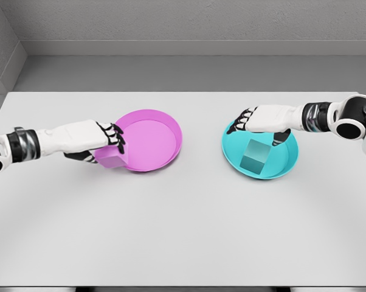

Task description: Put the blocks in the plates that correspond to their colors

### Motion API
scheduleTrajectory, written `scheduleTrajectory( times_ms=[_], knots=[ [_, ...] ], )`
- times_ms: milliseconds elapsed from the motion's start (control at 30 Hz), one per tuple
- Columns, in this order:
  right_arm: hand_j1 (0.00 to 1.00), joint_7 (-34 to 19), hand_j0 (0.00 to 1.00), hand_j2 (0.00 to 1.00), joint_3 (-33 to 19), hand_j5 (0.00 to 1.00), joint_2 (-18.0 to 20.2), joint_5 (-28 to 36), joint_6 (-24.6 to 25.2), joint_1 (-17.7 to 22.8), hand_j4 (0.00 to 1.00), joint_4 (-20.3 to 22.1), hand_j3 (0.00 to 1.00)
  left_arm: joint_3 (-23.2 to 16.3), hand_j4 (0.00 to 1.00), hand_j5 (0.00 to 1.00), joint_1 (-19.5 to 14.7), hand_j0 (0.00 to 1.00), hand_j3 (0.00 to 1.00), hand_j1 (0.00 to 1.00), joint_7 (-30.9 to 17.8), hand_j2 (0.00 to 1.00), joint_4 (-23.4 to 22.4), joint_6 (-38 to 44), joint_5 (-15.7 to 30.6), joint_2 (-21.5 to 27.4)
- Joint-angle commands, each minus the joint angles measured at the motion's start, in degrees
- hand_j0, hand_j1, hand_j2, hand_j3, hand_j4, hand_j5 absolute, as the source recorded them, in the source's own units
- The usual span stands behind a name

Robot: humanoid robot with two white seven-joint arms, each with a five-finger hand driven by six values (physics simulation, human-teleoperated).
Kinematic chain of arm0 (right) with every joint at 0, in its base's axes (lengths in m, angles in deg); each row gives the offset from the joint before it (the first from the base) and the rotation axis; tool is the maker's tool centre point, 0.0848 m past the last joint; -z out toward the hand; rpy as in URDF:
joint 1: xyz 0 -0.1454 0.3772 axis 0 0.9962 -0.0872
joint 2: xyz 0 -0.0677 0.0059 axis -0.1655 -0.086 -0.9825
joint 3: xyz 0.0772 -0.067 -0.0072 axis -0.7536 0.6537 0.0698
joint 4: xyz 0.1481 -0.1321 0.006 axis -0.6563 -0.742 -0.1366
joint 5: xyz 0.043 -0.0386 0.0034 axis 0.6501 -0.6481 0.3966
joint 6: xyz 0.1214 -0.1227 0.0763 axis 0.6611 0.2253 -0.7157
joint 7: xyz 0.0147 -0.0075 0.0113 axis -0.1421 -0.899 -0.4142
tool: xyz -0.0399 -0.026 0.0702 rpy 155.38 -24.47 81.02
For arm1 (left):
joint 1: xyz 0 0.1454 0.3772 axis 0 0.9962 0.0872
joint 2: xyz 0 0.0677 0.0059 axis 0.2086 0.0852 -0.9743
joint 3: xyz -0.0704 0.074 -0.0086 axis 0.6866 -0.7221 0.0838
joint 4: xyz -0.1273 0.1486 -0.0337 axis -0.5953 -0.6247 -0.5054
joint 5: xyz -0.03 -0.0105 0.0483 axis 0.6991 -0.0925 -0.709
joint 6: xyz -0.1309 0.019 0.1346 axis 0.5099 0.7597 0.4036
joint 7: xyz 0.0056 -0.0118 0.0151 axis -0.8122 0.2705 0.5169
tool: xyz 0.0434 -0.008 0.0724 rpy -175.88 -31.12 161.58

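From the head view, the left hand (104, 141) is clamped on a pink block (112, 159) at the pink plate's (165, 131) near rim. The right hand (256, 120) hovers, fingers loosely apart, above the teal block (254, 157) lying inside the teal plate (290, 159) on the white counter (183, 231).

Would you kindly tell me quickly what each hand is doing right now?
Left hand: closed on the pink block at the pink plate rim.
Right hand: holds nothing, above the teal block in the teal plate.
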Motion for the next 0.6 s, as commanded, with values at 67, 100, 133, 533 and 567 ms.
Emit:
scheduleTrajectory(
  times_ms=[67,100,133,533,567],
  knots=[
    [1.0,0.0,1.0,1.0,-0.1,1.0,0.0,0.2,0.1,0.0,1.0,0.0,1.0,-0.1,0.56,0.56,-0.9,0.56,0.56,0.56,-0.5,0.56,-1.7,0.1,0.6,-2.2],
    [1.0,0.0,1.0,1.0,-0.1,1.0,0.0,0.2,0.1,0.0,1.0,0.0,1.0,-0.1,0.56,0.56,-1.2,0.56,0.56,0.56,-0.5,0.56,-1.8,0.1,0.6,-2.7],
    [1.0,0.0,1.0,1.0,-0.1,1.0,0.0,0.2,0.1,0.0,1.0,0.0,1.0,-0.1,0.56,0.56,-1.7,0.56,0.56,0.56,-0.6,0.56,-2.5,0.1,0.6,-2.8],
    [1.0,0.2,1.0,1.0,-1.7,1.0,0.9,0.5,0.1,0.1,1.0,0.3,1.0,-0.5,0.56,0.56,-5.8,0.56,0.56,0.56,-2.1,0.56,-9.0,0.1,-0.5,-9.9],
    [1.0,0.3,1.0,1.0,-2.8,1.0,2.0,0.7,0.1,0.2,1.0,0.4,1.0,-0.4,0.56,0.56,-5.9,0.56,0.56,0.56,-2.1,0.56,-9.1,0.1,-0.9,-10.3]
  ],
)
